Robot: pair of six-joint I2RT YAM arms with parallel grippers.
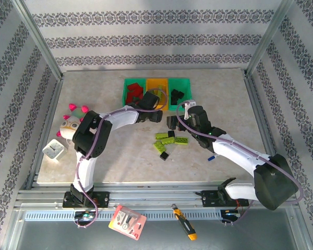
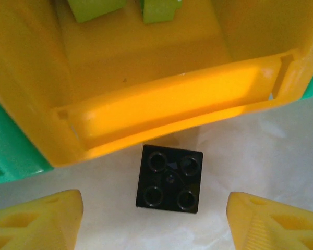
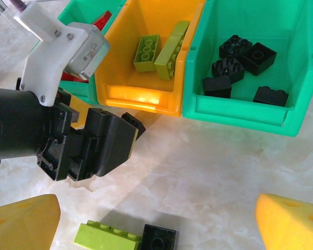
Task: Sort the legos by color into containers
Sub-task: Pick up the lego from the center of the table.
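Note:
Three bins stand in a row at the back: a green one with red bricks (image 1: 134,91), an orange-yellow one (image 1: 157,83) with lime bricks (image 3: 157,48), and a green one (image 3: 295,67) with several black bricks (image 3: 235,60). My left gripper (image 2: 156,221) is open, low over the table just in front of the orange-yellow bin (image 2: 161,104). A black 2x2 brick (image 2: 170,178) lies on the table between its fingers, untouched. My right gripper (image 3: 156,224) is open and empty, close to the right of it. Near it lie a lime brick (image 3: 107,238) and a black brick (image 3: 158,239). Several lime legos (image 1: 169,139) are scattered mid-table.
A round plush toy with pink knobs (image 1: 73,119) and a white cube (image 1: 55,150) sit at the left edge. A small blue pen (image 1: 211,156) lies under the right arm. A lone black brick (image 1: 164,154) lies nearer the front. The two grippers are almost touching.

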